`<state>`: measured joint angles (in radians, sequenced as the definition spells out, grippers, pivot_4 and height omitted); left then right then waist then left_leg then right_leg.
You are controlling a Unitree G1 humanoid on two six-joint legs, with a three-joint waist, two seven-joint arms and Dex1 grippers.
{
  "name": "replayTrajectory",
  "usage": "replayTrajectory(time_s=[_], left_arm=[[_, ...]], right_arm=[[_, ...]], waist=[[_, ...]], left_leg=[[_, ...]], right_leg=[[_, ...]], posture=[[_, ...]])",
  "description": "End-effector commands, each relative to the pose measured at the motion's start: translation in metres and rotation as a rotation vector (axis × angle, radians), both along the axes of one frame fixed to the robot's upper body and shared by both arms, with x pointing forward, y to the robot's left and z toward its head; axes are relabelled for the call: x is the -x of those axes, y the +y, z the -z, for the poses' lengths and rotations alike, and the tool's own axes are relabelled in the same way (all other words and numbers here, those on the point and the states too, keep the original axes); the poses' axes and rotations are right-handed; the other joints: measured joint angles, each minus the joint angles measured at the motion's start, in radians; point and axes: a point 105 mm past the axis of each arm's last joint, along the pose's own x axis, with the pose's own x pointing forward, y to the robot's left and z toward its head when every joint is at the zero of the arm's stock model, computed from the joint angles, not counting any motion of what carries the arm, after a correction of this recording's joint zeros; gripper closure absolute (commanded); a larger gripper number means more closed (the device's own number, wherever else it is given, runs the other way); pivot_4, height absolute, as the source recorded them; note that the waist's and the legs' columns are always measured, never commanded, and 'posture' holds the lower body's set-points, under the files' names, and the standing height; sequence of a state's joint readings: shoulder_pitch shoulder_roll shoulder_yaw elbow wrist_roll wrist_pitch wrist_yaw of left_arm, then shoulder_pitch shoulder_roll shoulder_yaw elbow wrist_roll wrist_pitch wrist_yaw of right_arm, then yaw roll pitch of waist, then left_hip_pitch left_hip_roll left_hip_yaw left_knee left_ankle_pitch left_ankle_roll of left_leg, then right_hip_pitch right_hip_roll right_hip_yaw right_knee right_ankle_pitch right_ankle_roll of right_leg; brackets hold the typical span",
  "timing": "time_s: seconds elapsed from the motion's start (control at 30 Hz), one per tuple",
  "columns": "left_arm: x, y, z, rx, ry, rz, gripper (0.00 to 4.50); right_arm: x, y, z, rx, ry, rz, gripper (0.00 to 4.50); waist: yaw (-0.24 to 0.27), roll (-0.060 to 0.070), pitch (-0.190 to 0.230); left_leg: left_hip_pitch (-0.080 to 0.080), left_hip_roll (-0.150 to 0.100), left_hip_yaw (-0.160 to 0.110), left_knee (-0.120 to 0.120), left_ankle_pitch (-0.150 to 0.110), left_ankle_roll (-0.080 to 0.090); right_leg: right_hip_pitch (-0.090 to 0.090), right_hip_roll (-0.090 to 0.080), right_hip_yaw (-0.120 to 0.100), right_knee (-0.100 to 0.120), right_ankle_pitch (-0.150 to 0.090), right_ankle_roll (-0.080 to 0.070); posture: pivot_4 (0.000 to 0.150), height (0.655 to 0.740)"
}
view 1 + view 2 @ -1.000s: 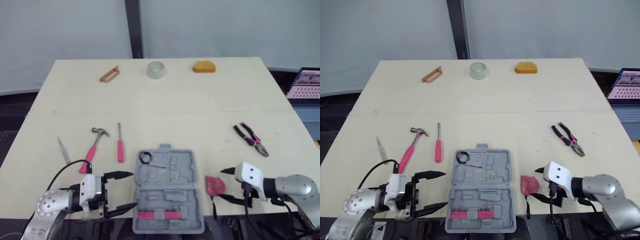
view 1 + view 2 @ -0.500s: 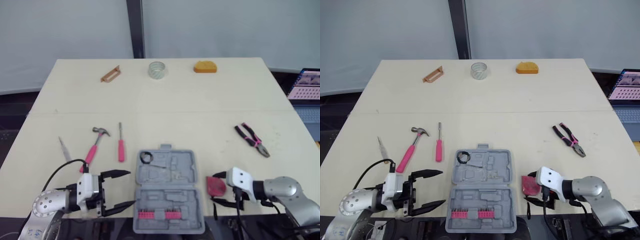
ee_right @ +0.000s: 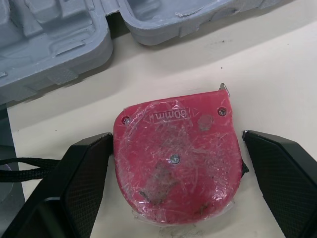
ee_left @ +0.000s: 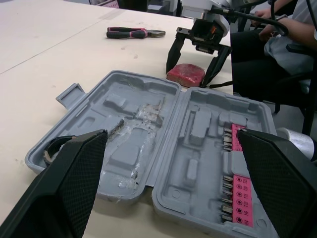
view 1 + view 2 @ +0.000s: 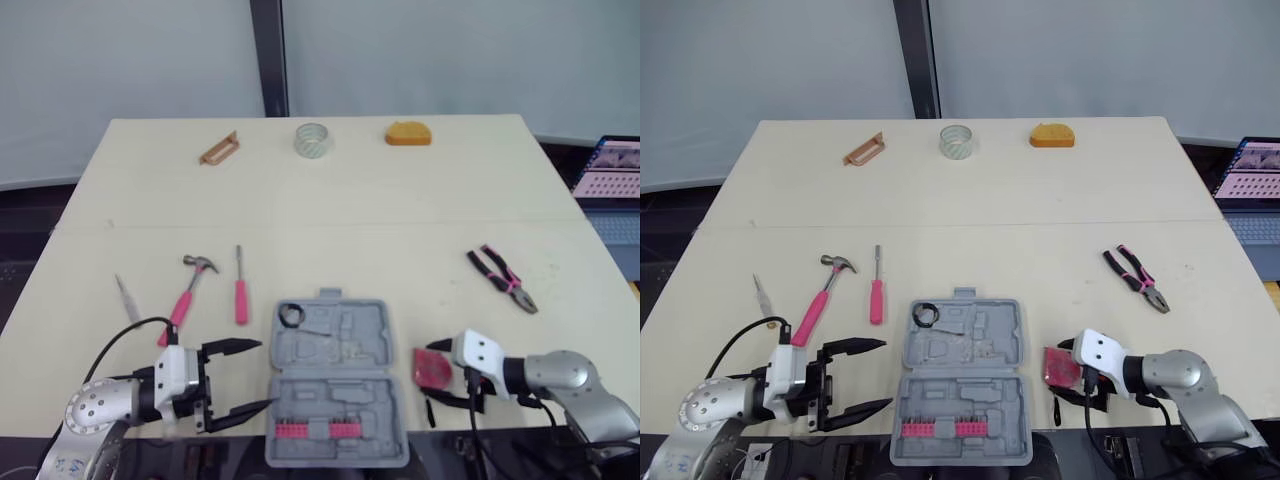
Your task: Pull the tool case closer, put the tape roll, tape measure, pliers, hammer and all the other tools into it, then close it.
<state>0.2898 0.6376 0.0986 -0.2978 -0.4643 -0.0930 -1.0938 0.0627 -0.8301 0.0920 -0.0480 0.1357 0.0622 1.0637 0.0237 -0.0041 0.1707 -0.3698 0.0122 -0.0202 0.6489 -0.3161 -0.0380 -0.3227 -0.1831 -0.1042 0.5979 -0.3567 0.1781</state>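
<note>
The grey tool case (image 5: 335, 380) lies open at the table's near edge, pink bits in its near half. My left gripper (image 5: 262, 376) stands open just left of it, fingers pointing at the case (image 4: 158, 148). The red tape measure (image 5: 432, 368) lies flat right of the case. My right gripper (image 5: 432, 378) is open, one finger on each side of the tape measure (image 3: 176, 156), not closed on it. The hammer (image 5: 187, 287), pink screwdriver (image 5: 240, 290) and a thin tool (image 5: 127, 297) lie left. Pliers (image 5: 502, 279) lie right. The tape roll (image 5: 313, 139) stands at the far edge.
An orange object (image 5: 408, 133) and a brown handle-shaped piece (image 5: 219, 149) lie beside the tape roll at the far edge. A laptop (image 5: 612, 168) sits off the table's right side. A seated person (image 4: 292, 29) is beyond the right gripper (image 4: 198, 62).
My right gripper has slid left until its open fingers straddle the red tape measure. The left gripper has stayed open beside the case.
</note>
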Motion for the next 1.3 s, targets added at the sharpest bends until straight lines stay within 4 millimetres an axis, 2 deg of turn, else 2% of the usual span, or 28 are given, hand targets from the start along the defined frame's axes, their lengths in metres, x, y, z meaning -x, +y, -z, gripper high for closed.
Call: replayTrajectory(time_s=[0.03, 0.13, 0.3, 0.43, 0.53, 0.63, 0.77, 0.9, 1.1, 1.3], left_arm=[[0.002, -0.002, -0.005, -0.007, -0.020, 0.008, 0.00], [0.001, -0.003, -0.005, -0.007, -0.020, 0.009, 0.00], [0.001, -0.004, -0.006, -0.006, -0.020, 0.010, 0.00], [-0.001, -0.005, -0.006, 0.002, -0.022, -0.001, 0.00], [-0.003, -0.004, -0.008, 0.011, -0.023, -0.014, 0.00], [-0.004, 0.000, -0.010, 0.009, -0.021, -0.017, 0.00], [-0.008, 0.006, -0.011, -0.003, -0.020, -0.018, 0.00], [-0.018, 0.011, -0.013, -0.003, -0.030, -0.051, 0.00], [-0.027, 0.010, -0.012, -0.004, -0.037, -0.058, 0.00], [-0.025, 0.011, -0.005, -0.019, -0.037, -0.066, 0.00]], right_arm=[[-0.001, -0.006, -0.002, 0.010, -0.011, 0.017, 0.02], [0.000, -0.006, -0.001, 0.009, -0.003, 0.022, 0.02], [0.000, -0.005, -0.002, 0.002, -0.001, 0.026, 1.47], [-0.003, -0.008, -0.006, 0.014, 0.026, 0.054, 1.47], [-0.008, -0.008, -0.026, 0.028, 0.037, 0.053, 1.47], [-0.014, -0.004, -0.055, 0.071, 0.037, 0.032, 1.47], [-0.014, 0.011, -0.086, 0.128, 0.076, -0.023, 1.47], [-0.024, 0.039, -0.111, 0.178, 0.051, -0.077, 1.47], [-0.038, 0.071, -0.123, 0.318, 0.061, -0.147, 1.47], [-0.041, 0.102, -0.119, 0.400, 0.081, -0.183, 1.47]], waist=[[0.000, 0.000, 0.000], [0.000, 0.000, 0.000], [0.000, 0.000, 0.000], [0.000, 0.000, 0.000], [0.001, 0.001, 0.001], [-0.001, 0.002, 0.001], [0.000, 0.004, 0.002], [-0.001, 0.004, 0.002], [-0.004, 0.004, 0.003], [-0.008, 0.004, 0.003]], left_leg=[[0.000, 0.000, 0.000, 0.000, 0.000, 0.000], [0.000, 0.000, 0.000, 0.000, 0.000, 0.000], [0.000, 0.000, 0.000, 0.000, 0.000, 0.000], [0.000, 0.000, 0.000, 0.000, 0.000, 0.000], [0.000, 0.000, 0.000, 0.000, 0.000, 0.000], [0.000, 0.000, 0.000, 0.000, 0.000, 0.000], [0.000, 0.001, 0.000, -0.001, 0.000, 0.000], [-0.001, 0.001, 0.000, 0.000, 0.000, -0.001], [-0.002, 0.001, 0.000, -0.001, -0.001, -0.001], [-0.004, 0.001, 0.000, 0.000, -0.001, -0.001]], right_leg=[[0.000, 0.000, 0.000, 0.000, 0.000, 0.000], [0.000, 0.000, 0.000, 0.000, 0.000, 0.000], [0.000, 0.000, 0.000, 0.000, 0.000, 0.000], [0.000, 0.000, 0.000, 0.000, 0.000, 0.000], [0.000, 0.000, 0.000, 0.000, 0.000, 0.000], [0.000, 0.000, 0.000, 0.000, 0.000, 0.000], [-0.001, 0.001, 0.000, -0.001, 0.000, 0.000], [0.000, 0.001, 0.000, -0.003, 0.001, -0.001], [-0.002, 0.001, 0.000, -0.003, 0.001, -0.001], [-0.004, 0.001, 0.000, -0.002, 0.001, -0.001]], posture=[[0.150, 0.7400], [0.150, 0.7400], [0.150, 0.7400], [0.150, 0.7400], [0.150, 0.7400], [0.150, 0.7400], [0.150, 0.7400], [0.150, 0.7400], [0.150, 0.7400], [0.150, 0.7400]])
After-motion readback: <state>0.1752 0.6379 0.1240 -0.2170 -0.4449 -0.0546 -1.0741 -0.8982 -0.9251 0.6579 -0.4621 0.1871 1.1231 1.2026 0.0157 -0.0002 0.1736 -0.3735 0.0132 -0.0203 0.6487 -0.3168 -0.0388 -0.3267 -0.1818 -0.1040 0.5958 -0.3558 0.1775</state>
